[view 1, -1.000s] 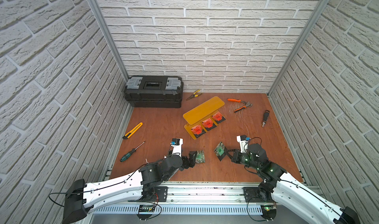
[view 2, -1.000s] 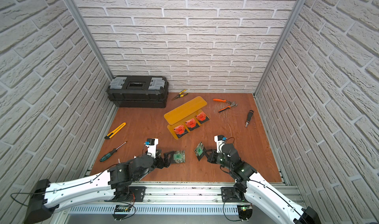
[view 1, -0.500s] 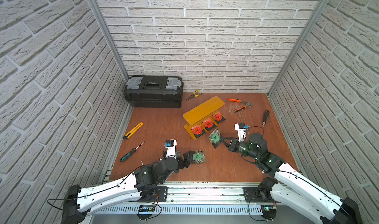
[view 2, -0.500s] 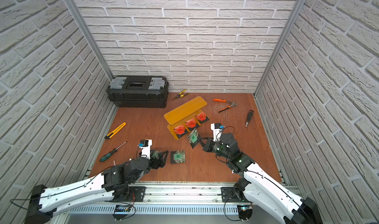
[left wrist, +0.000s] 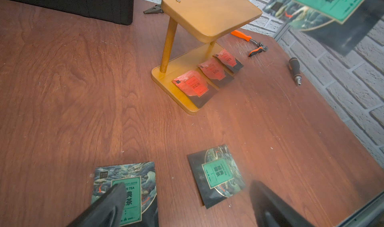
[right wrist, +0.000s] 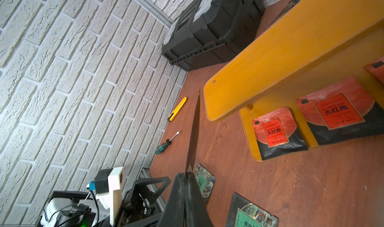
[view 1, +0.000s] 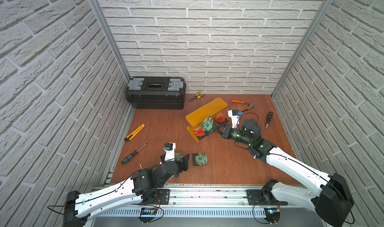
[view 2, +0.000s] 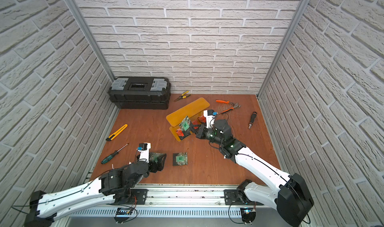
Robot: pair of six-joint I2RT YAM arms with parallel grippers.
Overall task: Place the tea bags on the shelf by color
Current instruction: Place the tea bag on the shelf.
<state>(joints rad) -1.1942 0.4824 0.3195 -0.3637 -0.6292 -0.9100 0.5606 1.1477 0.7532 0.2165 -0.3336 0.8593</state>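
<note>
- Green tea bag (view 1: 206, 125) now hangs up at the shelf (view 1: 207, 109). A second ago it was low over the table (view 1: 166, 122), near the front.
- The right gripper (view 1: 215, 128) carried it there. Its jaws are pressed together on one edge, and the bag stands on edge just beyond the jaw tips.
- The bag is level with the front lip of the top tier. I cannot tell whether it touches, and it is not yet laid down.
- My reading: the top tier is bare and looks meant for the greens. What remains for this bag is to get it over the plate and let go.
- The left gripper (left wrist: 187, 188) has shifted little and has its jaws spread wide, low over the table. One jaw lies across a second green bag (left wrist: 145, 180). A third green bag (left wrist: 217, 174) lies flat just ahead of the gap, nearer the opposite jaw.
- Count, tea: three green bags, one pinched and two on the table. Three red tea bags (left wrist: 192, 85) sit in a row on the lower tier, below the held bag.
- Count, other:
  - one shelf with two tiers
  - one toolbox (view 1: 155, 93)
  - one pliers (view 1: 196, 96)
  - one cutters (view 1: 243, 105)
  - two screwdrivers (view 1: 133, 154)
  - one knife (view 1: 135, 132)
</note>
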